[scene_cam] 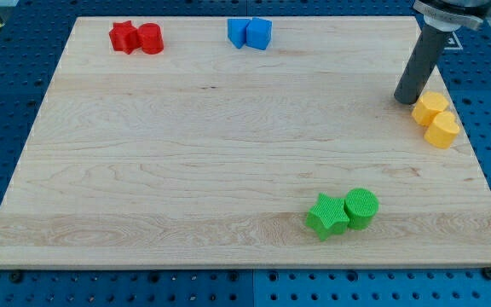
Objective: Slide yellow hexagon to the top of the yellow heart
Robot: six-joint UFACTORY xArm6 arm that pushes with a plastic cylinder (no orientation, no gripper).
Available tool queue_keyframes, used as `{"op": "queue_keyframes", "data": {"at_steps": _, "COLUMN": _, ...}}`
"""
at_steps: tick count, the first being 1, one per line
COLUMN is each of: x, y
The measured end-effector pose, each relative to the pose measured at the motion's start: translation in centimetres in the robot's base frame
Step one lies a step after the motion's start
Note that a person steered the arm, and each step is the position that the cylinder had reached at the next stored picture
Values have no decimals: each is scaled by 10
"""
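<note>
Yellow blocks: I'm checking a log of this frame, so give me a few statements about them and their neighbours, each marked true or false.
1. The two yellow blocks touch each other. True.
2. My tip sits at the view's right of the yellow blocks. False: it is just at their left, near the upper one.
3. The green star lies beside the green cylinder. True.
4. The red blocks are at the view's bottom. False: they are at the top left.
5. The blue blocks are at the top edge. True.
</note>
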State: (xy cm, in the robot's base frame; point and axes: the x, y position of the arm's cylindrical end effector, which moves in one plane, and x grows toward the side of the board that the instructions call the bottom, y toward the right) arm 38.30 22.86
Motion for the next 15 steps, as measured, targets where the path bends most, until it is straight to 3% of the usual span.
{"op": "queue_keyframes", "data": {"at_steps": 3, "x": -46, "y": 0}}
{"op": "queue_keyframes", "data": {"at_steps": 5, "x": -50, "y": 60}}
{"op": "queue_keyframes", "data": {"at_steps": 6, "x": -22, "y": 97}}
{"op": "queue_keyframes", "data": {"at_steps": 7, "x": 38, "y": 110}}
{"op": "queue_keyframes", "data": {"at_steps": 8, "x": 69, "y": 109}}
{"op": "queue_keyframes", "data": {"at_steps": 12, "x": 84, "y": -6}}
{"op": "queue_keyframes", "data": {"at_steps": 15, "x": 105, "y": 113}}
